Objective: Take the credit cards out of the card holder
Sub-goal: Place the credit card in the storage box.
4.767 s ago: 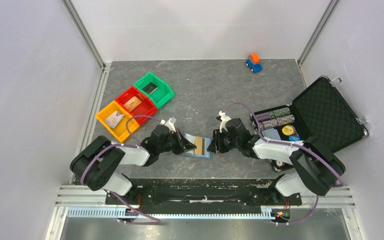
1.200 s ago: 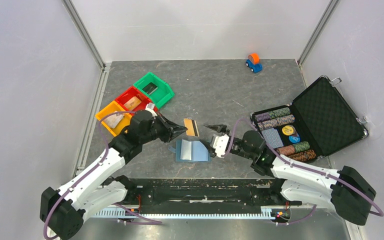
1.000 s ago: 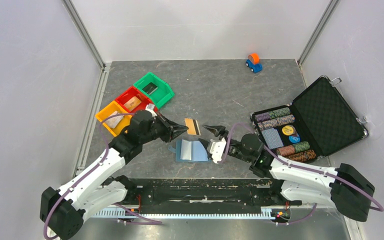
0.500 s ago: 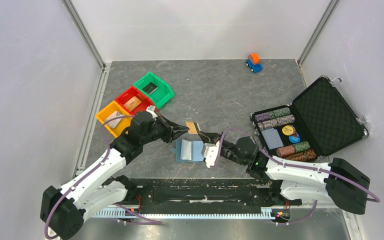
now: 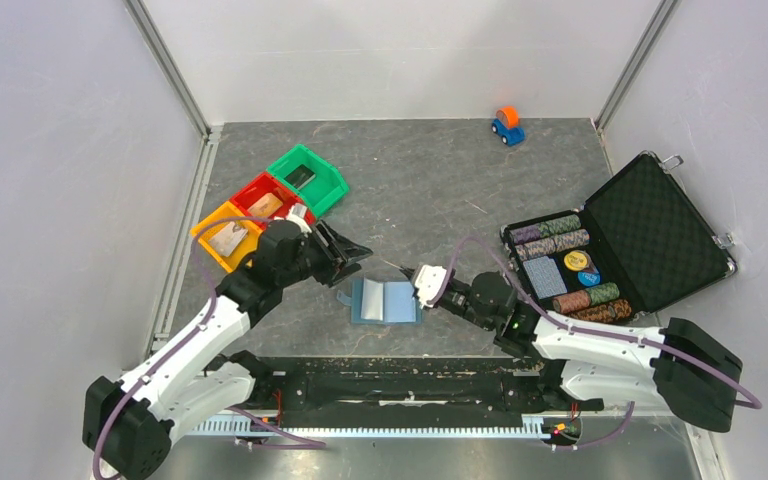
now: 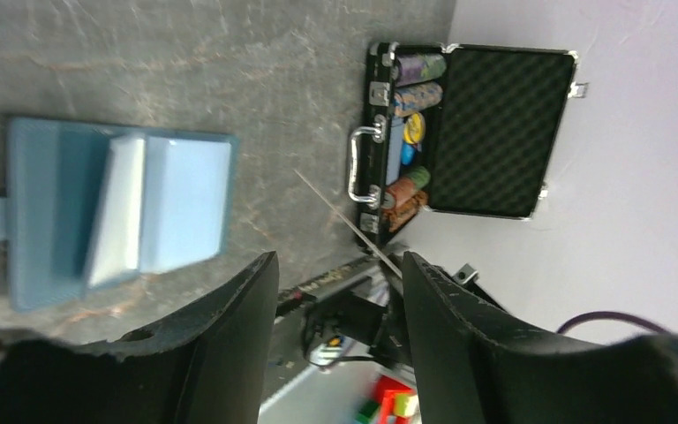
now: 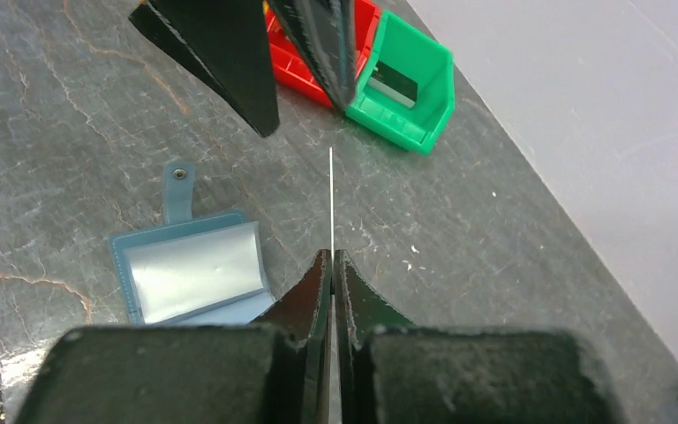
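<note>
Card (image 7: pixel 331 199) pinched edge-on by closed right fingers (image 7: pixel 311 291); left fingers (image 6: pixel 238 353) open, empty. Risk: thin card pivots in pinch, drops to worktop (image 5: pixel 440 180).

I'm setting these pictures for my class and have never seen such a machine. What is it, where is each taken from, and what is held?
It is two robot arms bolted to the edge of a table. One picture looks down from above; the others come from a camera on each wrist. On it lie an open blue wallet, three coloured bins, a black case of chips and a toy car. The right fingers pinch a thin card edge-on; the left fingers are open, holding nothing.
</note>
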Controlling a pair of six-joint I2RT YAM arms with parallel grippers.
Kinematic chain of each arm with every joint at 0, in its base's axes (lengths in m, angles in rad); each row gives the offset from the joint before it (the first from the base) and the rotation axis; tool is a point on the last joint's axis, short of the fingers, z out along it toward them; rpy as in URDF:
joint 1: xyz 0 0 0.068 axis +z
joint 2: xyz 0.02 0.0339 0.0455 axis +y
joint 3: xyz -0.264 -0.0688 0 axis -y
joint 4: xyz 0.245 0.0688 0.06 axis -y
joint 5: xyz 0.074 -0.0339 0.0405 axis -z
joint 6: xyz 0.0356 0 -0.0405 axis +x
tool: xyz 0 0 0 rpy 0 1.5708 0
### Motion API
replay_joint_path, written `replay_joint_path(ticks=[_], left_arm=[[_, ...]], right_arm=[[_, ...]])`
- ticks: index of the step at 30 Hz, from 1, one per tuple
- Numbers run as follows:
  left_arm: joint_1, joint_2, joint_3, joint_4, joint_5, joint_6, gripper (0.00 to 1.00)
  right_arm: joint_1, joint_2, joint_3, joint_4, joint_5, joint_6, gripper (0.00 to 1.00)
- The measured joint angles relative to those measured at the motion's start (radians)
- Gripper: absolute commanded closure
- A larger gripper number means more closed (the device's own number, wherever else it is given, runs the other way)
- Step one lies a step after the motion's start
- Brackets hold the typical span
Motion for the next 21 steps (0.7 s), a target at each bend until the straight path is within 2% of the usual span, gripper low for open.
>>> replay_joint_path(ticks=[6, 9, 15, 21], left_arm=[[0.011, -0.037, 0.017, -0.024, -0.027, 0.245, 0.40], [0.012, -0.060, 0.017, -0.017, -0.005, 0.401, 0.42], [0.012, -0.105, 0.017, 0.022, 0.147, 0.751, 0.42], [0.012, -0.122, 0.042, 0.038, 0.273, 1.029, 0.40]], right_arm=[[-0.054, -0.034, 0.001, -0.030, -0.064, 0.121, 1.00], [-0.083, -0.037, 0.032, -0.101, -0.119, 0.159, 1.00], [-0.169, 0.004, 0.164, -0.237, -0.282, 0.248, 1.00], [-0.217, 0.052, 0.211, -0.296, -0.472, 0.327, 1.00]])
